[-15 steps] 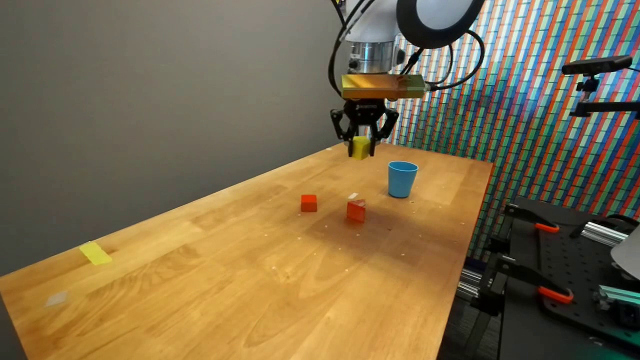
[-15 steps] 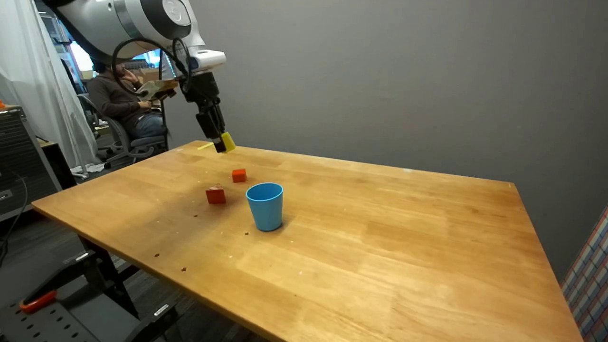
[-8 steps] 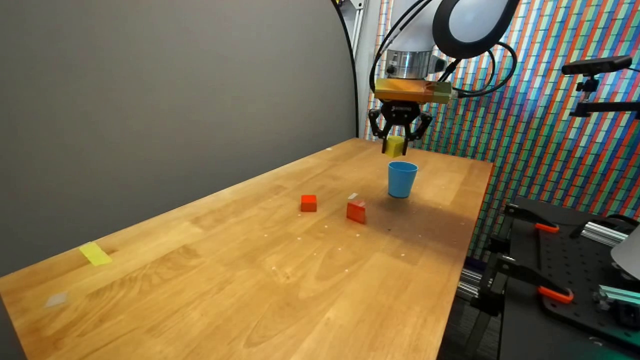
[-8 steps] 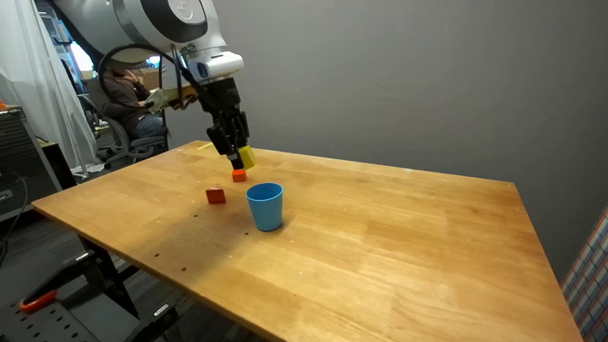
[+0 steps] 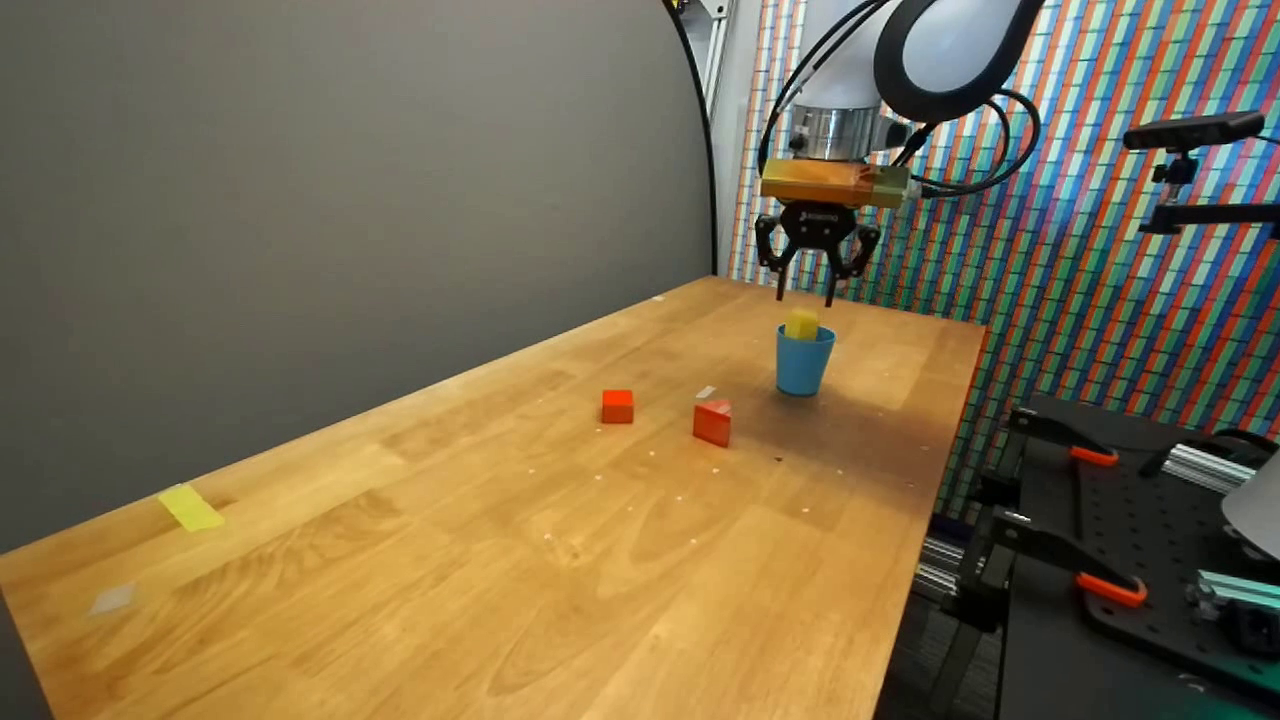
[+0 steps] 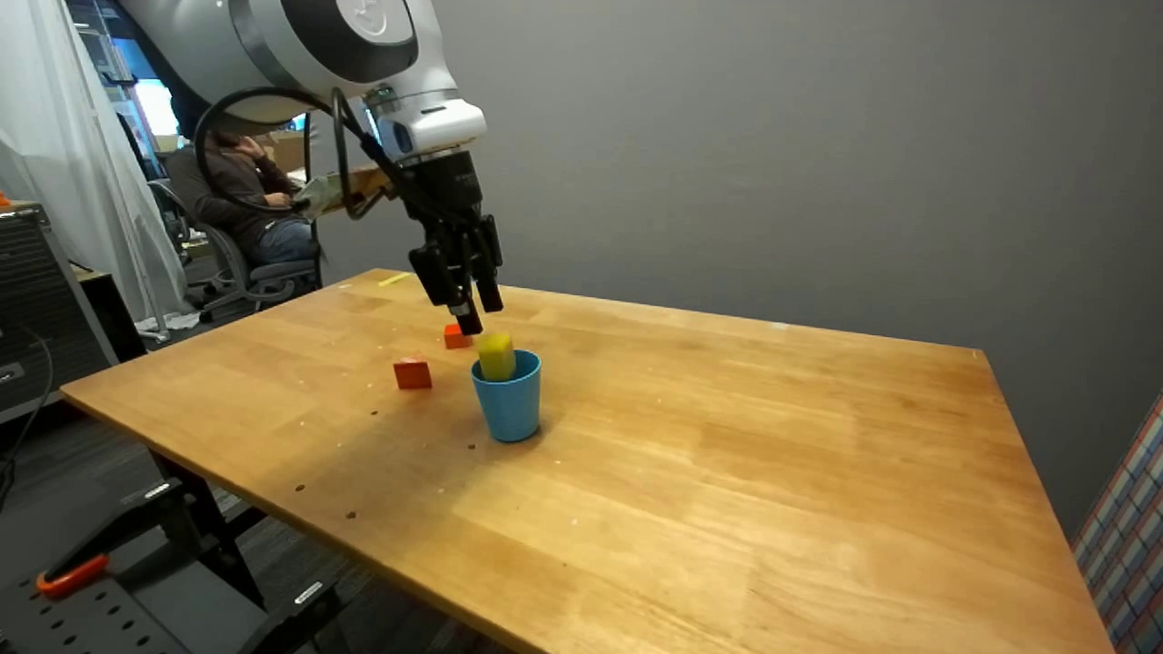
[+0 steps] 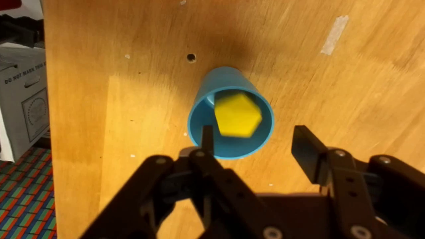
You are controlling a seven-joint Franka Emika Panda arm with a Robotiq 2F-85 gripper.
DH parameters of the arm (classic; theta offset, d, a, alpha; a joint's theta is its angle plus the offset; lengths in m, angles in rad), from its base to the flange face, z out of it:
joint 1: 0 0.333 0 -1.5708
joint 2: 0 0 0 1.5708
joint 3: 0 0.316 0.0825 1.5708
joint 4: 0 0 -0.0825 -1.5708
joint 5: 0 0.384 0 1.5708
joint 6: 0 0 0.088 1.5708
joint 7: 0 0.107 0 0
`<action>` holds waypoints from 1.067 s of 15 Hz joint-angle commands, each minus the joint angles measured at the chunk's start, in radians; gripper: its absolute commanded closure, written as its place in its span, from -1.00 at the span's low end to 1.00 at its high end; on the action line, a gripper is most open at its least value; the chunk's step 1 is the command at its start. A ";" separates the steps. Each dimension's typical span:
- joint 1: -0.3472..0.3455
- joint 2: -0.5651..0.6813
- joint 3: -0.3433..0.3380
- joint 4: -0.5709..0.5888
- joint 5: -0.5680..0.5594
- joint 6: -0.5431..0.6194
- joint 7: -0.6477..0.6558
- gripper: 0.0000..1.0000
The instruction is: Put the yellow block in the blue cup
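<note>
Gripper, black, two-fingered: jaws spread wide, fingers standing well apart, holding nothing; in the wrist view we find their bases dark, blurred and cut off at the lower edge. Yellow block: below the fingertips and apart from them, in the mouth of the blue cup, its top above the rim in both exterior views, its lower part hidden by the cup's wall; its edges smear in the wrist view, and we cannot tell whether it touches the bottom. Blue cup: upright on the wooden table, a bit of its rim covered by a finger in the wrist view. Arm: reaching in from the upper left in an exterior view, its wrist bent so that the gripper points down at a tilt; in both exterior views we see its upper links cut off by the top edge. Black cable: looped beside the wrist. Red block, partly behind a fingertip in an exterior view, and another red block: both on the table near the cup, apart from it and from each other. Flat yellow scrap: by the table's edge, well apart from the cup. Seated person: beyond the table, head partly hidden behind the arm. Box: cut off at the wrist view's side edge, part of its lettering lost to us.
</note>
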 commanded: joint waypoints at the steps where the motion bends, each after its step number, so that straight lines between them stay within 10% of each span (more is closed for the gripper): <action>1: -0.019 -0.029 0.018 -0.017 -0.024 0.036 0.024 -0.89; 16: 0.116 -0.109 0.255 0.340 0.339 -0.531 -0.710 -1.00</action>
